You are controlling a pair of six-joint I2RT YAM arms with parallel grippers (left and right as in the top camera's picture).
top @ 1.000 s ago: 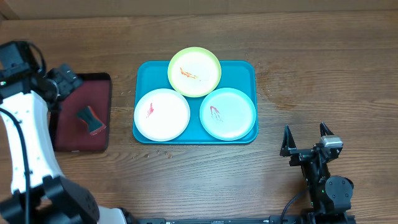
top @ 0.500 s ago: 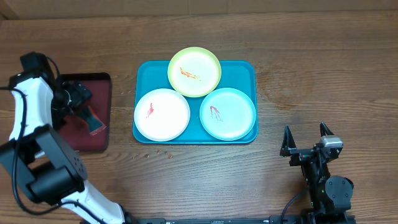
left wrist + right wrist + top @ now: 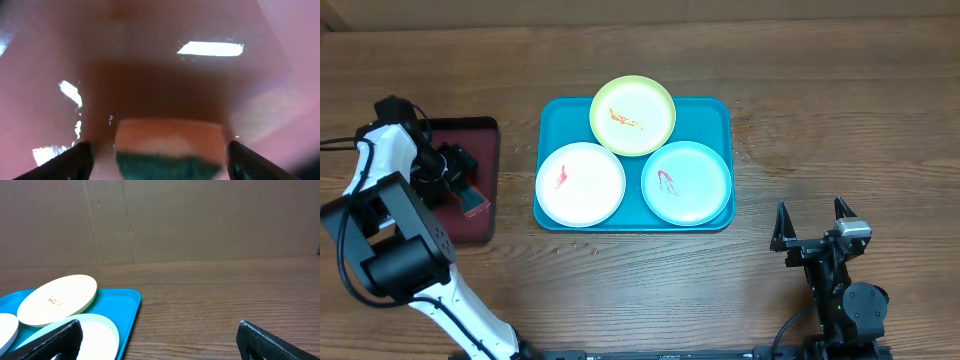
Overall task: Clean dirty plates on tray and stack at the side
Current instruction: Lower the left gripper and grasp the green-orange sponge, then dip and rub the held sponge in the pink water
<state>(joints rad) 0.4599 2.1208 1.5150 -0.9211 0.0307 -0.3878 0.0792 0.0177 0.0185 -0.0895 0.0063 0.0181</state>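
Observation:
Three plates lie on the teal tray (image 3: 720, 115): a yellow-green one (image 3: 632, 115) at the back, a white one (image 3: 580, 184) front left, a mint one (image 3: 686, 182) front right. Each carries a red smear. My left gripper (image 3: 465, 190) is down on the dark-red tray (image 3: 485, 135), open. An orange and green sponge (image 3: 167, 145) sits between its fingers, with a small gap on either side. My right gripper (image 3: 810, 228) stands open and empty near the table's front right, facing the far wall.
The dark-red, black-rimmed tray (image 3: 150, 60) lies left of the teal one. Bare wooden table (image 3: 840, 110) stretches right of the teal tray and along the front. A brown cardboard wall (image 3: 200, 220) closes the far side.
My left arm has swung in over the dark-red tray and lowered its gripper around the sponge. Its jaws have narrowed a little. The right arm and the plates have stayed put.

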